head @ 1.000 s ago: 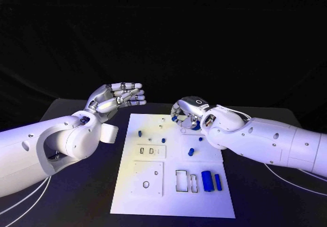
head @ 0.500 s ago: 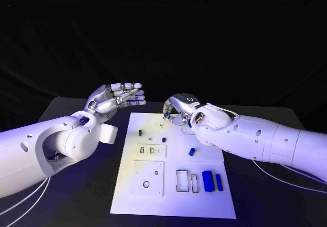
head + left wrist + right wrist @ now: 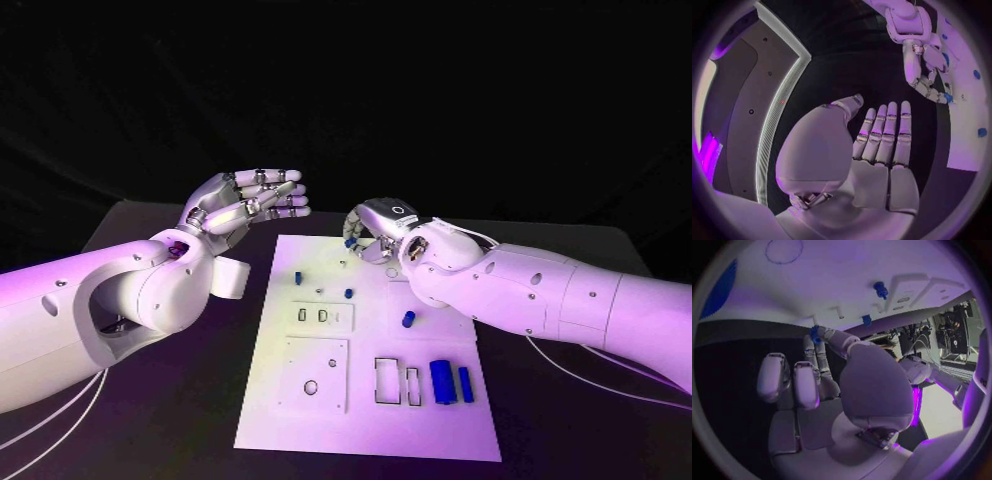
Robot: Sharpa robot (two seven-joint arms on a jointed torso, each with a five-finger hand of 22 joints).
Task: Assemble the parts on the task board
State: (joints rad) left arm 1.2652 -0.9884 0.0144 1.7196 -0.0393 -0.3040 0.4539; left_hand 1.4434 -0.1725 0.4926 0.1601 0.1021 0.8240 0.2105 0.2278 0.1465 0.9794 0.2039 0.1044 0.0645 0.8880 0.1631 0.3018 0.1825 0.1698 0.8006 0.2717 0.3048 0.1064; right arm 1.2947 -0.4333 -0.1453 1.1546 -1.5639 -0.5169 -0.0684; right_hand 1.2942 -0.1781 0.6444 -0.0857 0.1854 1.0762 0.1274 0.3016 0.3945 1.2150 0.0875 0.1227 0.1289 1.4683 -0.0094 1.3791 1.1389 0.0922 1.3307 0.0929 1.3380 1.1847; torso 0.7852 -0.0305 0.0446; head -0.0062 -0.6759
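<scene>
Leftward over the board's (image 3: pixel 289 400) far edge, the right hand (image 3: pixel 378 232) pinches a blue part (image 3: pixel 815 333); left hand (image 3: pixel 248 203) open; several parts unplaced.

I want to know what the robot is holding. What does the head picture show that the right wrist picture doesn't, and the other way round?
The head view gives the whole task board from edge to edge, with the rectangular outlines beside two long blue pieces. The right wrist view gives a close look at a small blue part pinched at the fingertips. Both share the right hand, the white board and small blue pegs on it.
</scene>
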